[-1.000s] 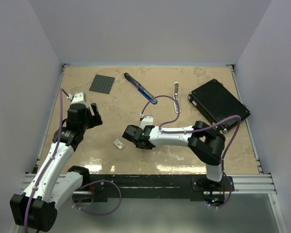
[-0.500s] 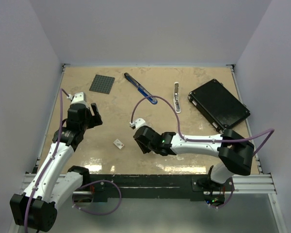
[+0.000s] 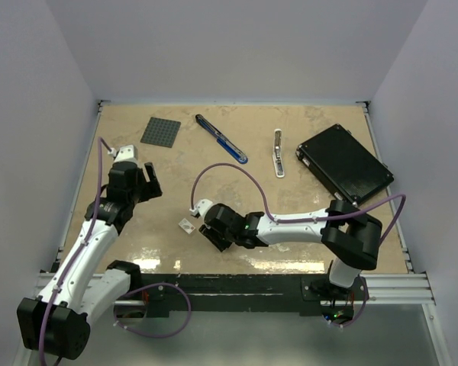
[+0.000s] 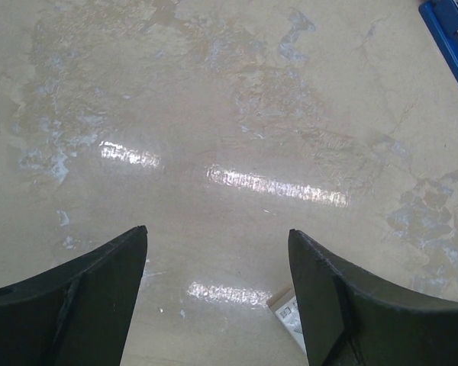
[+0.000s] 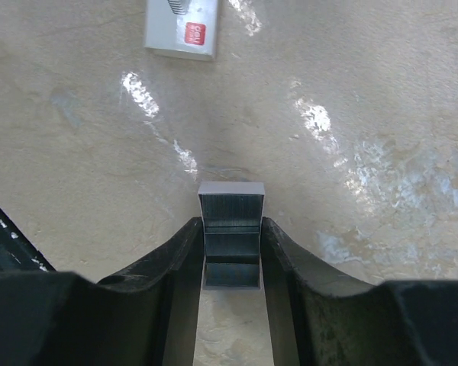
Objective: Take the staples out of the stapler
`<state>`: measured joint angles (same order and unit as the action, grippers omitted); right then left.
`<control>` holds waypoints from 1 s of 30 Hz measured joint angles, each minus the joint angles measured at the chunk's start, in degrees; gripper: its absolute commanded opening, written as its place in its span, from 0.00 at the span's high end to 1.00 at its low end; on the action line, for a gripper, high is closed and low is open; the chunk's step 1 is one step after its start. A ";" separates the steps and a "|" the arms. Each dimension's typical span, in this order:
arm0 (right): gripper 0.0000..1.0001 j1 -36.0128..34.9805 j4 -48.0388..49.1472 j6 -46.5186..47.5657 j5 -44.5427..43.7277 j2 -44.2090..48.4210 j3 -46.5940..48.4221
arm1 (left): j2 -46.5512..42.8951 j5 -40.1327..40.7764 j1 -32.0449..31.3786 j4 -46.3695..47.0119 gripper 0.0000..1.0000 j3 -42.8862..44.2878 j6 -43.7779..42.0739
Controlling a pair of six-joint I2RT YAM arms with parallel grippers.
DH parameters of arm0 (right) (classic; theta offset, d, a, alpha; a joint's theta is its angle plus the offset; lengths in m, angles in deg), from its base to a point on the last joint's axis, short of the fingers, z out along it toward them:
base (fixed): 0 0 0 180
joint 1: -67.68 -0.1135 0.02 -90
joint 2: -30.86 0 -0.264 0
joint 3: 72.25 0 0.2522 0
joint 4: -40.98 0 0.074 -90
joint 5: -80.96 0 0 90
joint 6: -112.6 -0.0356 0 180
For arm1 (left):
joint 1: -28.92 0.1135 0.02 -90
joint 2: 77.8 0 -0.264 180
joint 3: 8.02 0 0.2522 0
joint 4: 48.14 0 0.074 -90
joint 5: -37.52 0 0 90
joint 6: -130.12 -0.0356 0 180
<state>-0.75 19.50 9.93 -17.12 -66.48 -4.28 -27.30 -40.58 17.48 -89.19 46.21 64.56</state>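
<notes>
The right hand, gripping the grey metallic staple strip, has swung nearer, away from the slim blue-and-black stapler, so unloading looks nearly done; the left hand hangs open.

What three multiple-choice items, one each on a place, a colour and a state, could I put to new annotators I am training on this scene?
1. Where does the stapler lie?
A. at the near edge
B. on the table's far side, between the grey plate and the silver bar tool
C. off the table

2. What colour is the mark on the white block?
A. green
B. yellow
C. red

3. What do the right fingers do?
A. grip the staples
B. stand wide open, empty
C. grip the stapler

B: the top view shows it there. C: the right wrist view shows red. A: the strip sits between both fingers.
</notes>
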 measured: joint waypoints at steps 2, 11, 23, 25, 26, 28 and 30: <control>0.56 -0.37 0.42 0.46 0.31 0.00 0.04 | 0.24 -0.02 0.00 0.00 0.21 0.00 0.02; 0.40 -0.94 1.70 0.85 0.22 0.09 0.20 | 1.62 -3.87 0.00 0.24 0.25 0.00 0.15; 0.40 -0.94 6.80 -2.27 -0.42 12.13 -6.43 | 16.06 -20.33 -0.11 2.12 0.51 -0.98 -1.51; 0.41 -0.94 7.74 -3.34 -1.18 14.78 -7.96 | 18.99 -21.62 -0.13 2.25 0.53 -0.98 -1.53; 0.41 -0.94 8.11 -3.85 -1.46 15.85 -8.55 | 20.02 -22.14 -0.15 2.40 0.53 -1.01 -1.51; 0.41 -0.94 8.55 -4.59 -1.88 17.16 -9.11 | 21.79 -22.77 -0.15 2.64 0.59 -1.01 -1.49; 0.41 -0.94 8.92 -5.25 -2.45 17.88 -9.60 | 23.98 -22.95 -0.17 2.78 0.62 -0.96 -1.38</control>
<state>-1.69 28.41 4.68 -19.57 -48.61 -13.87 -3.32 -63.53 17.31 -86.41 45.25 63.19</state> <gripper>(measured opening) 0.589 0.427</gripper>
